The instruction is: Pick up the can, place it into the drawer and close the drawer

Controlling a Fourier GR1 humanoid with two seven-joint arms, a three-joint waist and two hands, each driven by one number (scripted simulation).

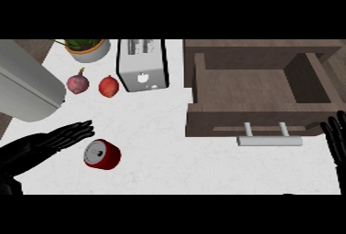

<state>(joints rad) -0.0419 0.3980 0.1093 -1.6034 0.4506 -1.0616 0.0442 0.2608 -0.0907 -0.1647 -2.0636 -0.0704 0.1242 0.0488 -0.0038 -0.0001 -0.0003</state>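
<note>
Left hand (pixel 40 145) open beside red can (pixel 102 154) with silver top.

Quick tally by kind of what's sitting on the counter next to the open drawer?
Can: 1
Toaster: 1
Potted plant: 1
Round red-purple produce: 2, one purple, one red
Total: 5

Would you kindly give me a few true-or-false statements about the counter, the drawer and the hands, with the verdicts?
1. The can lies inside the drawer. False: it sits on the counter, beside the left hand.
2. The drawer is open. True.
3. The left hand's fingers are curled round the can. False: they are straight, next to it.
4. The toaster stands left of the drawer. True.
5. The right hand shows at the right edge. True.
</note>
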